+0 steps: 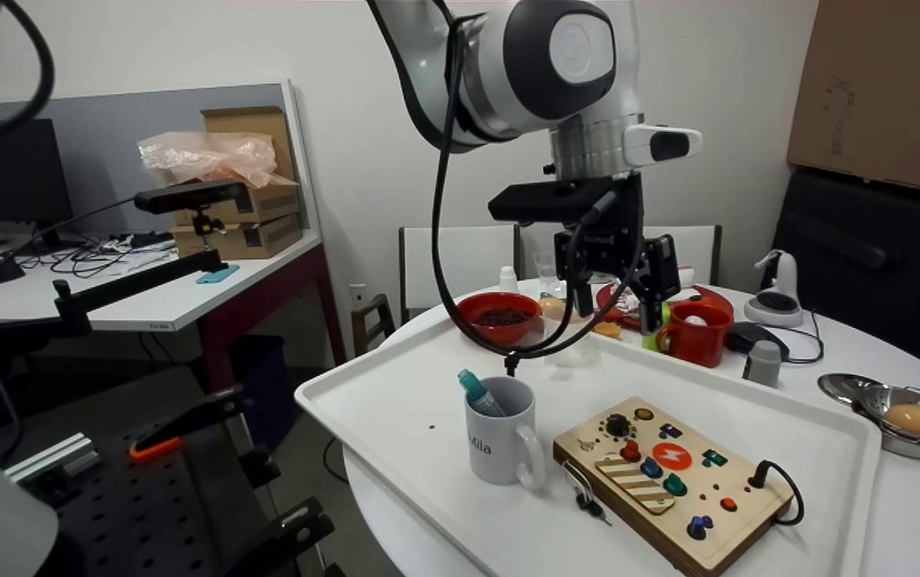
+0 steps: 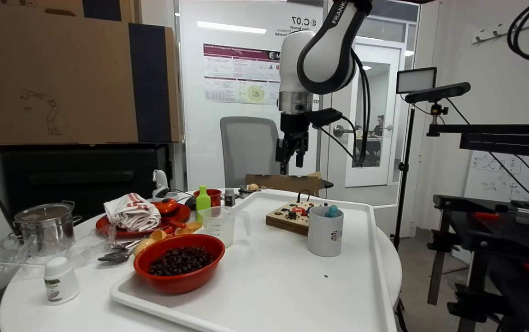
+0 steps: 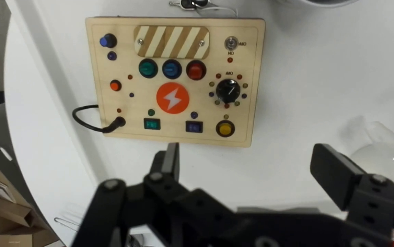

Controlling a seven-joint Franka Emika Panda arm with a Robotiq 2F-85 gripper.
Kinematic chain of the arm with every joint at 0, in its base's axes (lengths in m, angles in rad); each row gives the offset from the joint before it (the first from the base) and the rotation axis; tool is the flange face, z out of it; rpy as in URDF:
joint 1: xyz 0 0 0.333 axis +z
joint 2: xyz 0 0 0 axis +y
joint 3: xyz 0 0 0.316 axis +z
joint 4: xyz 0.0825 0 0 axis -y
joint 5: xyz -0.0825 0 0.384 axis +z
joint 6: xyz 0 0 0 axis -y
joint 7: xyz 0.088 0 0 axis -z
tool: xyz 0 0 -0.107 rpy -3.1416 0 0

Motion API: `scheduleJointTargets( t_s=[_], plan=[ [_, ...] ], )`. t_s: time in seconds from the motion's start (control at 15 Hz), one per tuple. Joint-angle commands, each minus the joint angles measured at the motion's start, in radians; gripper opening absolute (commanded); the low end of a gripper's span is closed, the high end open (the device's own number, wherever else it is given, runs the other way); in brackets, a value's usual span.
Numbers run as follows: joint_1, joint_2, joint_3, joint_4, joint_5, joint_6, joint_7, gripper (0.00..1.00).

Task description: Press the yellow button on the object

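Observation:
The object is a light-wood board [image 1: 672, 489] with coloured buttons, switches and a thin black cable. It lies flat on the white tray and also shows in an exterior view [image 2: 283, 221] and the wrist view [image 3: 197, 132]. The round yellow button [image 3: 225, 129] sits in a dark ring near the board's corner; it also shows in an exterior view [image 1: 644, 414]. My gripper [image 3: 247, 151] is open and empty, fingers wide apart. In both exterior views the gripper [image 1: 617, 308] [image 2: 292, 165] hangs well above the tray, apart from the board. Nothing hides the button in the wrist view.
A grey mug [image 1: 500, 449] with a teal marker stands beside the board on the tray [image 2: 382, 286]. Small keys [image 1: 591, 503] lie by the board's edge. A red bowl [image 2: 179, 276], clear measuring cup [image 2: 220, 223], green bottle [image 2: 203, 203] and red mug [image 1: 696, 332] stand nearby.

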Motion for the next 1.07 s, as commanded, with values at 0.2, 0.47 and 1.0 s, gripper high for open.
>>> scheduleJointTargets(
  t_s=[0.2,0.47,1.0],
  plan=[
    [0.050,0.127,-0.039,0.103,0.006,0.057,0.026,0.43],
    [0.037,0.149,-0.035,0.124,0.030,0.051,0.016,0.12],
    [-0.001,0.237,-0.011,0.202,0.062,0.045,-0.022,0.10]
  ],
)
